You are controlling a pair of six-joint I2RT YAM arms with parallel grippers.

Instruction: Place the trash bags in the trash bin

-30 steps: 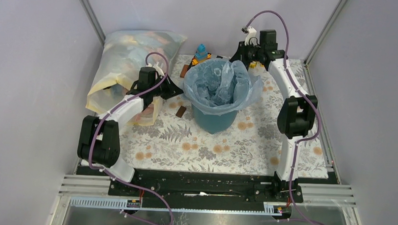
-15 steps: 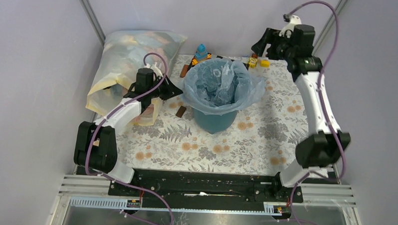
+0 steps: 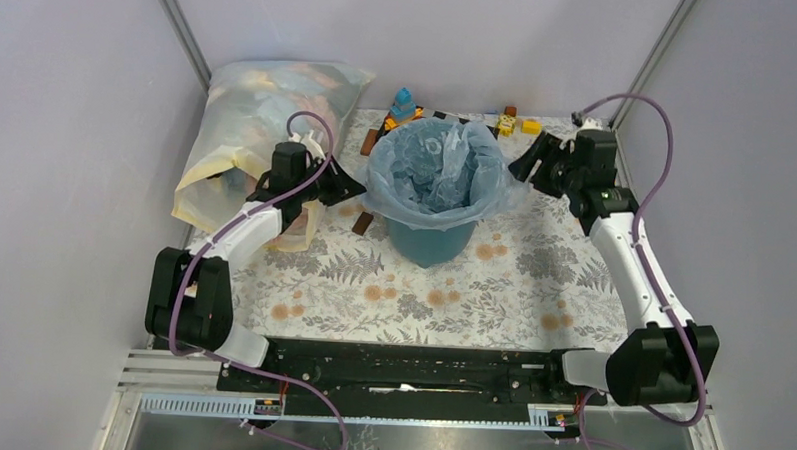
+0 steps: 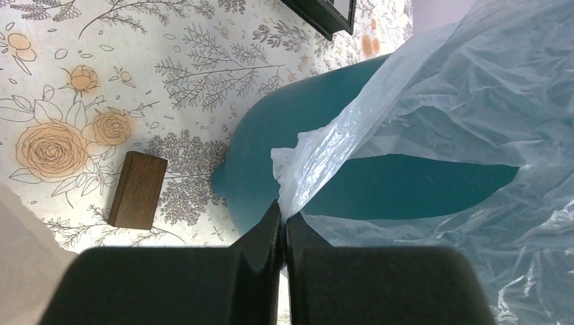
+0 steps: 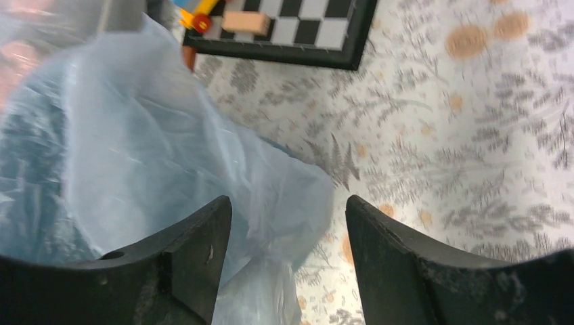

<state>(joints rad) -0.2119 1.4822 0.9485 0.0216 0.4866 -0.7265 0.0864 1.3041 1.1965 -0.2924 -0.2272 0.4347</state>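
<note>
Overhead view of a flower-patterned bench (image 3: 452, 297). At its middle stands the trash bin (image 3: 429, 244), a round dark teal bucket, upright. The trash bag (image 3: 438, 171), thin pale blue film, already lines it. The body of the bag is pushed down inside, and its mouth is folded out over the rim all round, loose and puffy rather than snug.

On the bin's left side the left claw (image 4: 283, 220) is closed, its two fingers pressed together on a pinch of the bag's edge just outside the bin wall. A small wooden block (image 3: 363, 223) lies on the bench near the bin's left foot, not touching it. On the bin's right side the right claw (image 5: 285, 210) is open, its fingers spread wide and gripping nothing, with the bag's overhanging flap just beyond them.

Farther back, behind the bin, are a checkered board (image 5: 304, 30), a blue toy (image 3: 404, 103) and a few small yellow pieces (image 3: 505, 121). At the far left a large cloudy stuffed bag (image 3: 269, 105) leans in the corner.

As a judgement of what could go wrong: the film is thin, so a hard pull from the left claw could tear it or drag the mouth off the rim on the opposite side. The bin looks light, so a sideways tug might tilt or slide it. If the right claw closes on too little film, the flap may slip free and sag.
</note>
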